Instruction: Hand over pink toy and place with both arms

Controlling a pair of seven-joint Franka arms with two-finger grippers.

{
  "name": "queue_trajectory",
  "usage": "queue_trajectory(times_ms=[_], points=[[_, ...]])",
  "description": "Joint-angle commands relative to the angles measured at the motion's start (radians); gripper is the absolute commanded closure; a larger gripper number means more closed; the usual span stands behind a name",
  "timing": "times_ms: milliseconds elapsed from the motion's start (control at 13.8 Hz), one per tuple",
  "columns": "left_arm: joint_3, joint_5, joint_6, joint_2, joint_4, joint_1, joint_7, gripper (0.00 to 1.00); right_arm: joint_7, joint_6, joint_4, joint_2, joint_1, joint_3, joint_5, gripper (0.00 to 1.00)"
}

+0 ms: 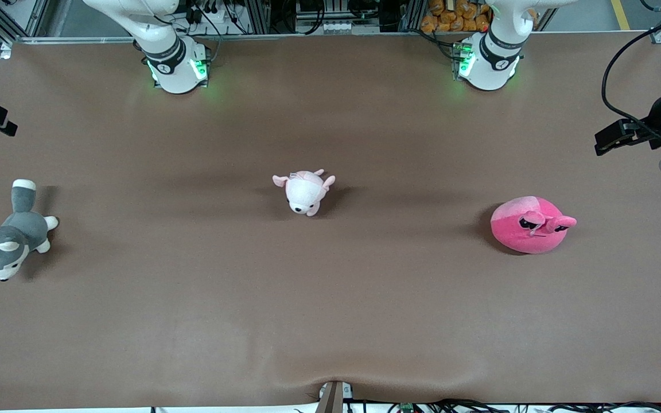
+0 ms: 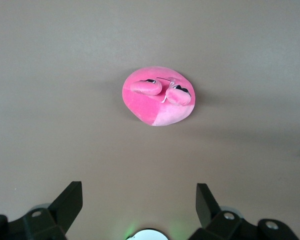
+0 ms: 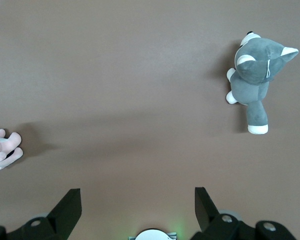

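Above pink toy: left tool wide open, empty.

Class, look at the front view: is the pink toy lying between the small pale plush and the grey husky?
No. The pink toy lies toward the left arm's end of the table, while the pale plush sits between it and the husky.

Both arms wait, raised high above the table. The left gripper hangs open over the left arm's end of the table, and the right gripper hangs open over the right arm's end.
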Motion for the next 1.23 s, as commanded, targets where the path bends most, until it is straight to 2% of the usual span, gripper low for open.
queue_trajectory(times_ms=[0,217,433,794,1155], points=[[-0.003,-0.016,-0.006,0.010,0.004,0.007,-0.019,0.00,0.009,-0.006,0.006,-0.002,-0.005,0.013,-0.002,0.00],[-0.003,-0.016,-0.004,0.033,0.008,0.007,-0.088,0.00,0.003,0.008,0.007,0.006,-0.016,0.013,0.000,0.00],[0.003,-0.025,0.010,0.059,0.007,0.010,-0.203,0.00,0.000,0.092,0.001,0.021,-0.014,0.013,0.006,0.00],[0.002,-0.026,0.008,0.079,-0.016,0.024,-0.473,0.00,0.000,0.140,0.004,0.039,0.081,0.016,0.006,0.00],[0.006,-0.025,-0.003,0.073,0.050,0.031,-0.490,0.00,0.000,0.147,0.004,0.047,0.079,0.016,0.007,0.00]])
